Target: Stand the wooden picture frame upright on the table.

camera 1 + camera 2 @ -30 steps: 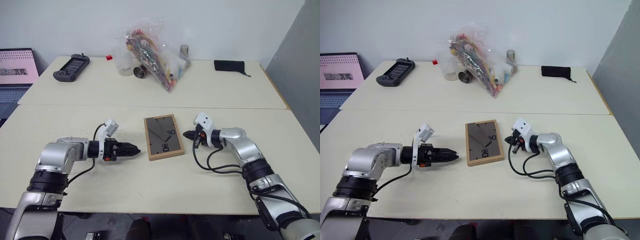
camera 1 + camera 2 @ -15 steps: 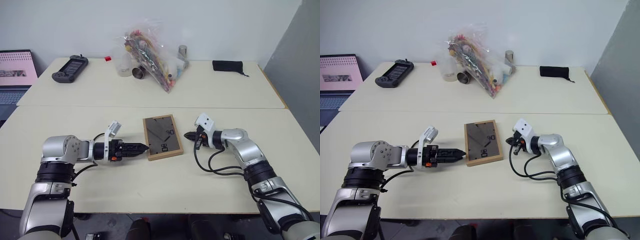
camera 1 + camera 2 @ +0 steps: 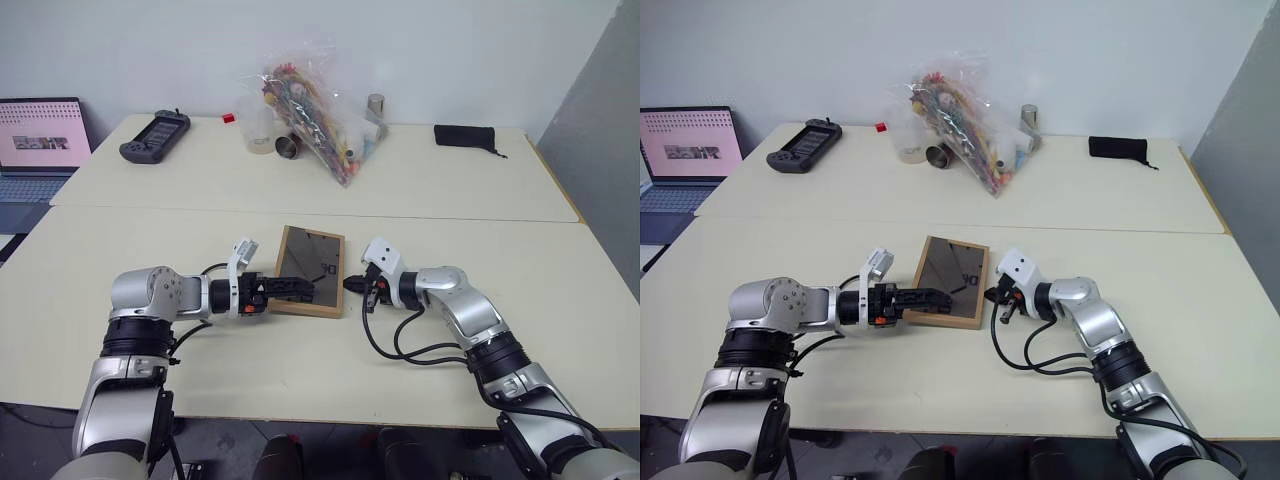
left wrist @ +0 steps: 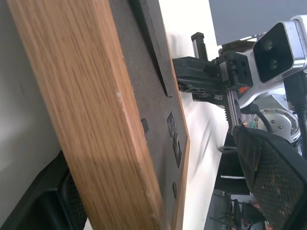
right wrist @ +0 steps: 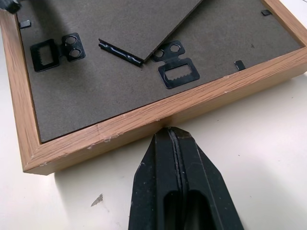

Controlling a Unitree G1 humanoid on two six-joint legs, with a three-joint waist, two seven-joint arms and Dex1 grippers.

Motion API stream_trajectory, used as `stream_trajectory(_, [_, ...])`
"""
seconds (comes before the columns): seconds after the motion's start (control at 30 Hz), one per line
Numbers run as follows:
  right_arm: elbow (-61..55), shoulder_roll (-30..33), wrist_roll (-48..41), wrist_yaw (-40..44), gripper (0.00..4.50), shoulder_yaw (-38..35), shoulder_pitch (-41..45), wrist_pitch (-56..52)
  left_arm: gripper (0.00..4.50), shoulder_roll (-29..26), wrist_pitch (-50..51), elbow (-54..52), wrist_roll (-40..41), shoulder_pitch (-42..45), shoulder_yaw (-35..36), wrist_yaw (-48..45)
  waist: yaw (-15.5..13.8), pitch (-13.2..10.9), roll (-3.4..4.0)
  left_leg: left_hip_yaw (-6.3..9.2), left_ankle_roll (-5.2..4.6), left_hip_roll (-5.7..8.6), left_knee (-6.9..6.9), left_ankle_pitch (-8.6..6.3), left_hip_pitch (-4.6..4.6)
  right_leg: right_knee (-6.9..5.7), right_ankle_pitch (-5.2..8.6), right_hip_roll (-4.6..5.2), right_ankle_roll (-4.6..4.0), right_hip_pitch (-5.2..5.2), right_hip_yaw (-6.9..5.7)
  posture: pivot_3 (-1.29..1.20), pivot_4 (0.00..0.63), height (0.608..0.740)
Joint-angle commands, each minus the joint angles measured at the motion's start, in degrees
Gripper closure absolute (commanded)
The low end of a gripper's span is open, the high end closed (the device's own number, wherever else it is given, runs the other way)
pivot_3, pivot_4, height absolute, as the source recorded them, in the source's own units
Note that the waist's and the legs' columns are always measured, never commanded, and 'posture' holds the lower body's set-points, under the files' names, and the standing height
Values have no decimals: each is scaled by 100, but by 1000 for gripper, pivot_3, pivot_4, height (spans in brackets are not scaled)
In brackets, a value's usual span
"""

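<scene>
Two grippers flank wooden picture frame, left jaws wide, right jaws closed, empty.

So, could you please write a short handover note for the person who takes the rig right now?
Left gripper: open, fingers around the left edge of the wooden picture frame.
Right gripper: shut, holding nothing, tip against the frame's right edge.
Frame: back side up on the table, left edge looks raised a little, stand partly unfolded.
Done: both grippers are at the frame.
Left: grip the frame, lift it, and stand it upright on its stand.
</scene>
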State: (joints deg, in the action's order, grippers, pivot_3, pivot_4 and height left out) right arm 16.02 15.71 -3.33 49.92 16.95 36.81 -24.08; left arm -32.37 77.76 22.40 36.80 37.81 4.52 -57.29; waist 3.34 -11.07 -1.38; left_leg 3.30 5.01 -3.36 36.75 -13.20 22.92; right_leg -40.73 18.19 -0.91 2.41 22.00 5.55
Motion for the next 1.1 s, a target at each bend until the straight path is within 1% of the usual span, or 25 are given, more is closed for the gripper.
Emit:
stream_trajectory(0.03, [-185, 41, 7, -23, 4500, -34, 20, 85, 723, 10, -73, -52, 18, -106, -65, 29, -2, 0, 0, 0, 0, 0, 0, 0, 1, 1, 0, 0, 0, 1, 0, 0, 150, 740])
stream_trajectory(0.17, [-222, 83, 0, -110, 4500, -109, -42, 99, 1594, -135, -139, -189, 163, -79, -32, -206, 4, -1, -1, -1, 0, -1, -2, 0, 6, 4, 0, -1, 0, 7, 1, 0, 150, 740])
stream_trajectory(0.27, [-475, 128, -70, -147, 4500, -150, -171, -19, 2304, -115, -145, -193, 228, 4, 109, -174, 6, -2, -2, -1, 0, -3, -4, 0, 16, 4, 0, -2, -1, 20, 0, 0, 150, 740])
stream_trajectory(0.4, [-851, 145, -217, -269, 4500, -294, -287, -255, 3043, -47, -340, -203, 201, 36, 148, -62, 5, -2, -3, -3, 0, -4, -6, 0, 16, 7, 1, -3, -2, 21, 1, 0, 150, 740])
stream_trajectory(0.43, [-954, 148, -279, -304, 4500, -367, -304, -362, 3161, -5, -384, -162, 195, 77, 213, 36, 5, -2, -3, -3, 0, -4, -6, 0, 16, 7, 1, -3, -1, 21, 2, 0, 150, 740])
stream_trajectory(0.5, [-1166, 267, -358, -287, 4500, -483, -342, -510, 3209, 68, -467, -96, 201, 182, 340, 212, 6, -2, -3, -3, 0, -4, -6, 0, 15, 6, 1, -3, -1, 21, 2, 0, 150, 740])
stream_trajectory(0.57, [-1374, 440, -471, -257, 4500, -658, -366, -704, 3209, 31, -475, -303, 293, 180, 370, 179, -1, -2, -3, -2, 0, -4, -5, 0, 16, 6, 1, -3, -1, 20, 1, 0, 150, 740])
stream_trajectory(0.63, [-1581, 645, -678, -130, 4500, -875, -321, -953, 3209, -115, -679, -708, 268, 42, 192, 16, 0, -4, -4, -3, 0, -4, -5, 0, 17, 8, 1, -3, -1, 21, 2, 0, 150, 740])
stream_trajectory(0.7, [-1800, 781, -1113, 9, 4157, -1185, -179, -1407, 3209, -160, -777, -917, 311, 10, 272, 52, -2, -5, -4, -2, 0, -5, -6, 0, 23, 12, 1, -3, -1, 24, 1, 0, 150, 740])
stream_trajectory(0.73, [-1944, 847, -1340, 75, 4058, -1321, -73, -1677, 3209, -161, -800, -985, 363, 15, 375, 100, -4, -5, -4, -3, 0, -5, -9, 0, 25, 17, 1, -3, -1, 25, 2, 0, 150, 740])
stream_trajectory(0.8, [-2133, 882, -1687, 48, 3562, -1543, 211, -2152, 3209, -169, -928, -1129, 395, -8, 491, 174, 3, -7, -2, -3, 0, -6, -14, 0, 27, 24, 0, -3, -2, 26, 1, 0, 150, 740])
stream_trajectory(0.83, [-2139, 803, -1833, -81, 3394, -1655, 452, -2403, 3209, -174, -1040, -1212, 358, -36, 484, 191, 25, -7, -2, -4, 0, -7, -14, -1, 27, 25, 0, -3, -2, 28, 2, 0, 150, 740])
stream_trajectory(0.9, [-2148, 675, -2036, -281, 2847, -1773, 738, -2736, 3209, -173, -1172, -1302, 316, -80, 468, 219, 57, -8, -2, -5, 0, -9, -15, 0, 26, 25, 0, -5, -2, 29, 3, 0, 150, 740])
stream_trajectory(0.93, [-2183, 618, -2125, -327, 2687, -1789, 813, -2849, 3209, -160, -1200, -1318, 320, -89, 474, 244, 60, -7, -2, -3, 0, -11, -17, 0, 26, 24, 0, -6, -2, 29, 2, 0, 150, 740])
stream_trajectory(1.07, [-2153, 273, -2322, -532, 1835, -1682, 1128, -3021, 3209, -101, -1166, -1498, 461, -77, 497, 282, 44, -8, -2, -2, 0, -11, -29, -1, 30, 40, 0, -6, -2, 28, -1, 0, 150, 740])
stream_trajectory(1.1, [-2082, 205, -2342, -561, 1542, -1665, 1196, -3021, 3209, -95, -1159, -1542, 482, -83, 495, 295, 43, -8, -2, -2, 0, -9, -29, -1, 36, 44, 0, -5, -2, 31, 0, 0, 150, 740])
